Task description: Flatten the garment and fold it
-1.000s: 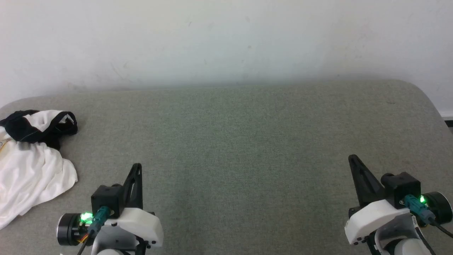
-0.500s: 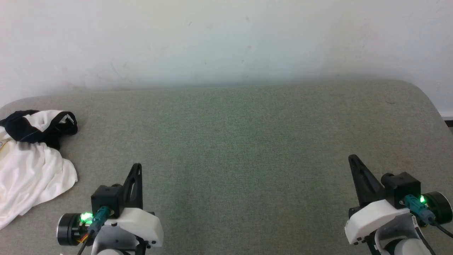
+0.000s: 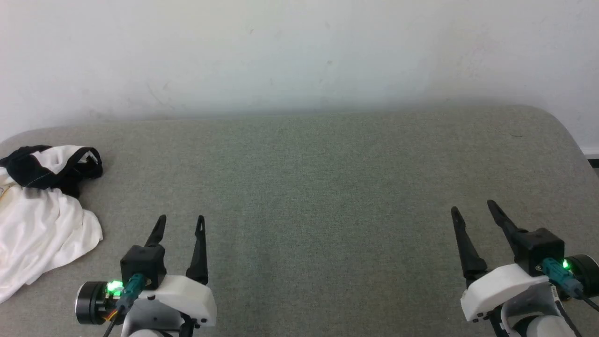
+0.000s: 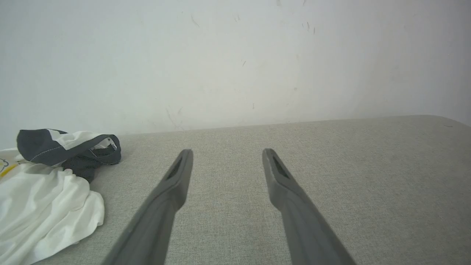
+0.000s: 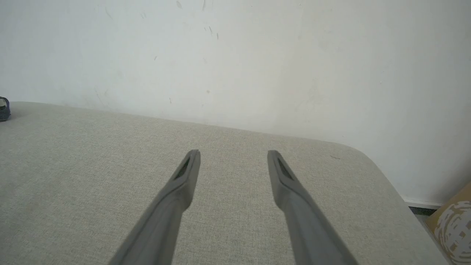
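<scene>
Since the garment [image 3: 44,220] lies bunched up and untouched, the left gripper [image 3: 181,218] and right gripper [image 3: 472,206] sit wide and empty, ready to grab.

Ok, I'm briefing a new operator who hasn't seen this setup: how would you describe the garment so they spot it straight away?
Start at the wide grey padded surface below the white wall and go to its left edge. There, left of the left end effector, lies the garment, a crumpled heap. It is the only cloth lying there: white with black parts at its far end.
</scene>
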